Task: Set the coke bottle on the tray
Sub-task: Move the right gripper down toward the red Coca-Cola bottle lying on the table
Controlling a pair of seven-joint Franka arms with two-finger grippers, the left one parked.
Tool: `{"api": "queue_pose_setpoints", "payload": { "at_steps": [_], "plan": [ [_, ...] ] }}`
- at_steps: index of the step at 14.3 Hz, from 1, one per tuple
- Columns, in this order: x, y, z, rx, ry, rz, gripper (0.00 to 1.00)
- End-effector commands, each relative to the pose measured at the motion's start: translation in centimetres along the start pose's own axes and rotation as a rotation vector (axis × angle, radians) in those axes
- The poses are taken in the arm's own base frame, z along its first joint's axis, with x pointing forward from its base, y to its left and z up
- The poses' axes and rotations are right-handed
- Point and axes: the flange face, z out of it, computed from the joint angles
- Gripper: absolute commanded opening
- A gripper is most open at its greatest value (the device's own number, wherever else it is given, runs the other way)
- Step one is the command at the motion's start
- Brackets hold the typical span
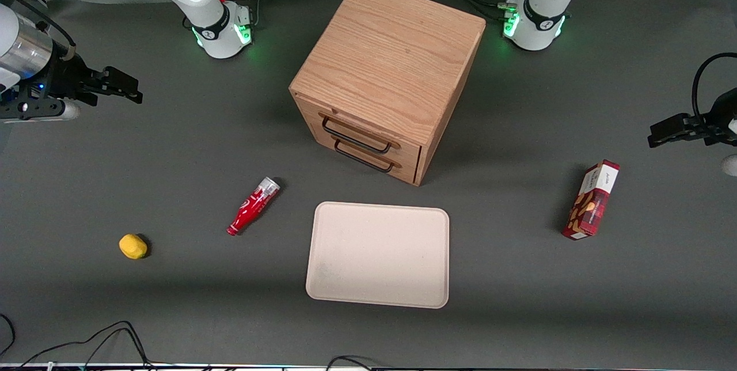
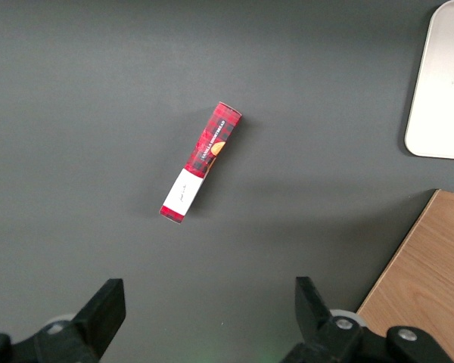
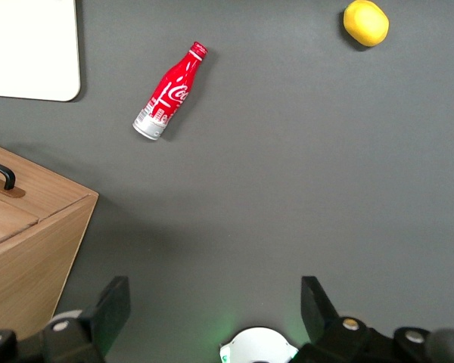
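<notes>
As seen from the front camera, the coke bottle (image 1: 254,205) lies on its side on the dark grey tabletop (image 1: 173,146), apart from the tray (image 1: 378,253) and toward the working arm's end. Its red cap points toward the camera and its silvery base points away. The tray lies flat in front of the wooden drawer cabinet (image 1: 383,77), nearer the camera than the cabinet. A lemon (image 1: 133,246) sits farther toward the working arm's end than the bottle. A red snack box (image 1: 592,200) stands toward the parked arm's end. The end effector (image 1: 124,87) hangs above the tabletop at the working arm's end, well apart from the bottle and holding nothing.

From the left wrist camera, the snack box (image 2: 201,162) lies on the tabletop, with a tray corner (image 2: 439,91) and a cabinet edge (image 2: 424,287) visible.

From the right wrist camera, the end effector (image 3: 216,314) is released, its fingers (image 3: 110,310) spread wide over bare tabletop. The coke bottle (image 3: 170,91) lies between the tray corner (image 3: 30,49) and the lemon (image 3: 365,23), touching neither. The cabinet (image 3: 26,242) shows one black drawer handle (image 3: 0,174).
</notes>
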Motion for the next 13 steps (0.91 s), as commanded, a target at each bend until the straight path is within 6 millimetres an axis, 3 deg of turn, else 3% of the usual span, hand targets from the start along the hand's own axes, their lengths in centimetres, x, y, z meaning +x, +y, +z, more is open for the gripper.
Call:
{"api": "queue_pose_setpoints", "payload": {
  "at_steps": [1,5,8,11,13],
  "plan": [
    [0.3,0.0,-0.5,0.006,-0.01,0.027,1.0],
    [1.4,-0.6,0.7,-0.002,-0.036,0.021,1.0],
    [2.3,-1.4,2.4,-0.012,-0.069,0.119,1.0],
    [4.5,-3.8,5.6,-0.022,-0.102,0.178,1.0],
    [5.9,-6.7,7.7,-0.027,-0.083,0.294,1.0]
  ]
}}
